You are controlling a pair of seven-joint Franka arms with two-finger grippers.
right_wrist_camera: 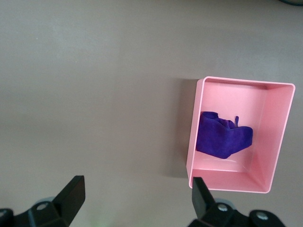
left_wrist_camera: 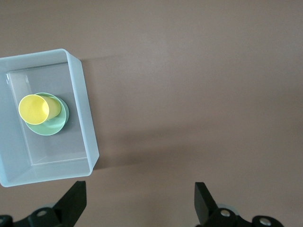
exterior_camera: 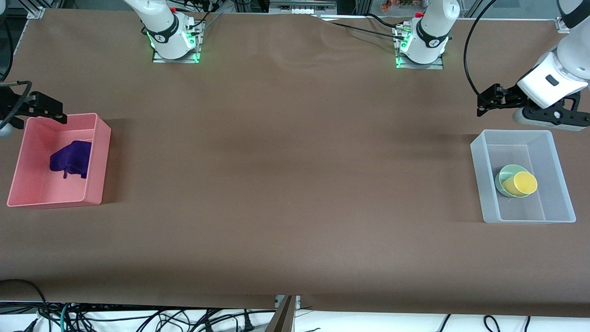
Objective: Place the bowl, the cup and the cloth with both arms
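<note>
Front view showing cup (exterior_camera: pixel 521 183) sitting in bowl (exterior_camera: pixel 506 175) inside clear bin (exterior_camera: pixel 559 175), cloth (exterior_camera: pixel 72 158) lying in pink bin (exterior_camera: pixel 100 157), left gripper (exterior_camera: pixel 480 104) and right gripper (exterior_camera: pixel 59 114) both hovering released, holding nothing.

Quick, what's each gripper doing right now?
Left gripper: open, empty, above the table beside the clear bin.
Right gripper: open, empty, near the pink bin.

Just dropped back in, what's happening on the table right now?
Nothing is being held. The cloth lies in the pink bin at the right arm's end of the table. The cup lies tipped on the bowl inside the clear bin at the left arm's end. The left gripper is open and hangs over the table by the clear bin's edge. The right gripper is open over the pink bin's rim. All three items appear placed.
</note>
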